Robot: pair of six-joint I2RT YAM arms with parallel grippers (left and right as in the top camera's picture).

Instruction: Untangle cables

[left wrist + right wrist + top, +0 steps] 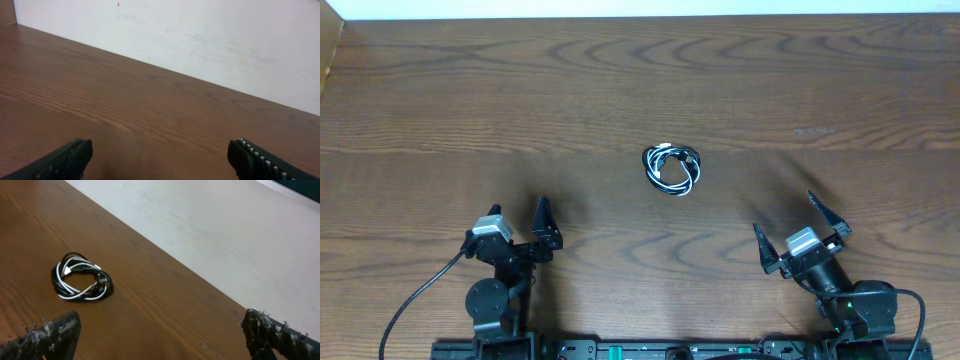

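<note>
Poking in at the bottom corners of the left wrist view, standing wide apart over bare wood: left gripper [160, 156], spread and pinching nothing. Looking out across the table [100, 100] toward a white surface [225, 40] running along the far edge.

Reaching in likewise at the bottom of the right wrist view: right gripper [160, 329], also spread wide, gripping nothing, showing pale flecks along its dark fingers [50, 335].

Lying flat on the wood ahead and to the left of that gripper, well apart from both fingers: cables [81, 277], coiling together in one small ring. Running round the outside on the left: black cord [54, 280]. Looping alongside and touching it for most of the ring: white cord [77, 298]. Tucking into the ring's right side: plug ends [101, 284], too small for matching to either cord.

Looking from overhead, sitting a little right of the table's [620, 80] middle: cables [672, 168], bundling tightly, nearer the right gripper than the left gripper and well clear of both. Hanging low by the near edge, pointing almost straight toward the far edge: left gripper [517, 215]. Angling inward toward the bundle from the other side: right gripper [785, 218]. Trailing from the left wrist camera toward the bottom left corner: black wire [410, 300]. Glowing green on the right arm's base: small light [848, 303].
</note>
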